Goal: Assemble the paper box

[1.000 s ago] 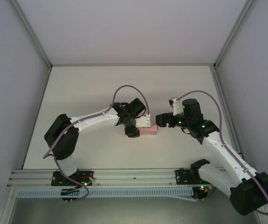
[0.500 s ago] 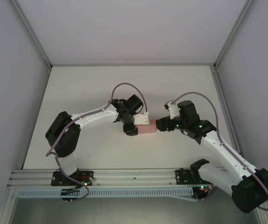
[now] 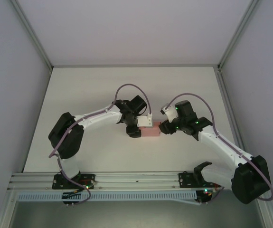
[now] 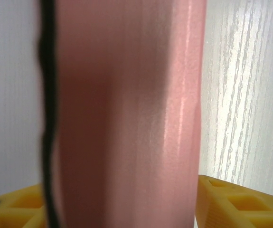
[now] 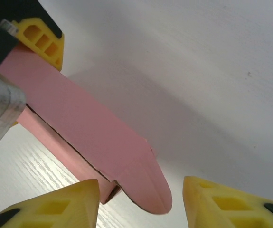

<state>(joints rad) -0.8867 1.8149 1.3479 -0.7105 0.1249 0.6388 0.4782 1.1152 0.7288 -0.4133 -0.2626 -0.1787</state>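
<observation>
Looking from above, you see the paper box point(image 3: 150, 131) near the middle of the table point(image 3: 93, 90), its left end clamped in your left gripper point(image 3: 137, 128). Your right gripper point(image 3: 163, 127) sits at the box's right end, fingers point(image 5: 221, 202) spread either side of the rounded flap point(image 5: 148, 190), not gripping it.

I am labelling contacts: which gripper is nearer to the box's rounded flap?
Right. The right gripper has the flap between its open fingers at the box's end; the left gripper clamps the box at the opposite end.
</observation>
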